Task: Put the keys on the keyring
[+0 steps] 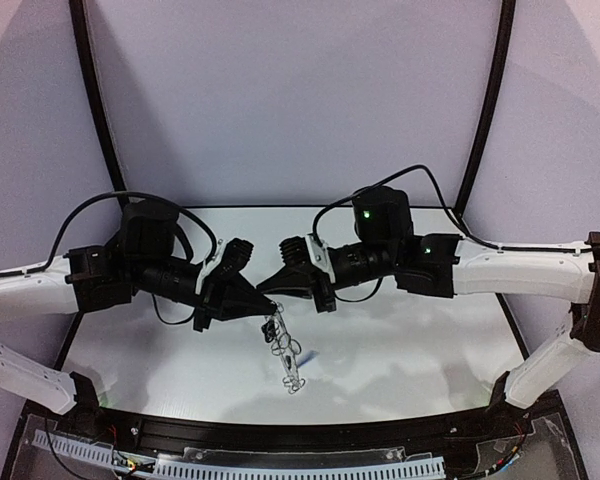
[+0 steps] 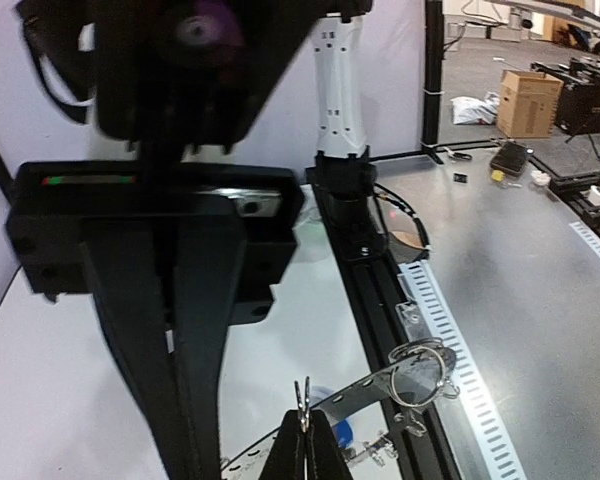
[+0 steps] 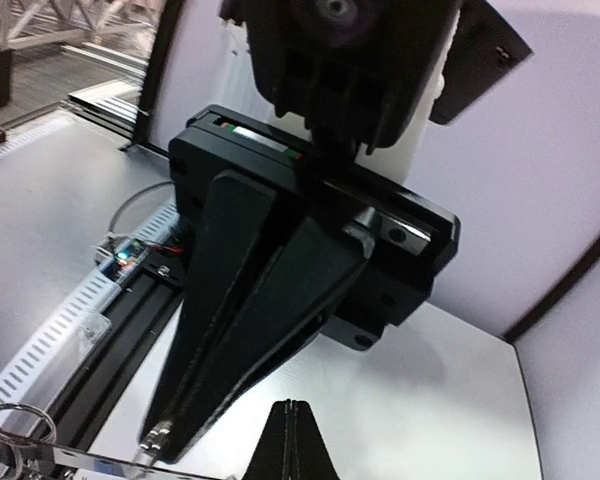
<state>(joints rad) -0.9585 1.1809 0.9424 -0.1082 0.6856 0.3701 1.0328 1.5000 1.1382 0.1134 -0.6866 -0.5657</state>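
The keyring (image 1: 283, 352) hangs above the table (image 1: 410, 340) under the two grippers, which meet at the centre. My left gripper (image 1: 268, 312) is shut on one small silver wire loop of it. In the left wrist view the loop (image 2: 303, 395) sticks up from my shut left gripper (image 2: 305, 425). The ring's flat grey band (image 2: 375, 388) runs right to a larger wire ring (image 2: 420, 375). A blue key tag (image 2: 342, 433) shows just behind the fingers. My right gripper (image 1: 264, 291) is shut tip to tip with the left one, and nothing shows in it (image 3: 293, 420). The black-headed key is not made out.
The black front rail (image 1: 280, 435) and a white slotted cable duct (image 1: 290, 468) run along the near edge. In the right wrist view the left gripper's fingers (image 3: 230, 330) fill the middle, with a wire ring (image 3: 15, 428) at the lower left.
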